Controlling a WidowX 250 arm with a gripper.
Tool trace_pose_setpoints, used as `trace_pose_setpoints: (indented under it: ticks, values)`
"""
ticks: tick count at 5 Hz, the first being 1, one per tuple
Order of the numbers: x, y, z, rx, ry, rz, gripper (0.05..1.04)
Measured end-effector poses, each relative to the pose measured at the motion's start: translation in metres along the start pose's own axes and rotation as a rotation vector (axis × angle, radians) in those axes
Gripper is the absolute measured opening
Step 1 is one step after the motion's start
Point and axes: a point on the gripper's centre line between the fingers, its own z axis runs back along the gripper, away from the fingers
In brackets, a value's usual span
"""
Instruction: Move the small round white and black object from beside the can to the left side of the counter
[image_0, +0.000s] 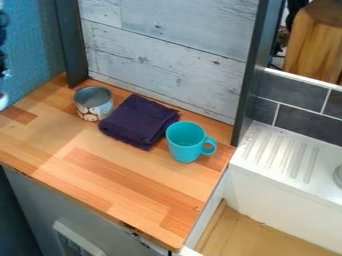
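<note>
Purple and folded, the cloth (137, 122) lies on the wooden counter (100, 170) in the camera view, with an open, label-wrapped can (93, 109) upright just beside its left side and a turquoise mug (184, 148) upright at its right, handle turned away from it. Behind the cloth rises a panel of pale weathered planks (167, 57), and well to its right sits a white ridged drainer (277, 152) below dark grey tiles (294, 94). Whether the pincer is wide, narrow or holding something, I cannot tell.
</note>
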Motion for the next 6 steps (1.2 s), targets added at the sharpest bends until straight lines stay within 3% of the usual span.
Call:
trace_pose_setpoints:
  ticks: [1, 3, 5, 6]
  values:
    - [0.008, 0.025, -0.016, -0.008, -0.021, 0.004, 0.258]
    - [0.03, 0.026, -0.047, -0.034, -0.079, -0.037, 0.258]
    - [0.031, 0.029, -0.079, -0.028, -0.014, -0.026, 0.258]
    - [0.034, 0.033, -0.079, -0.022, -0.019, -0.018, 0.258]
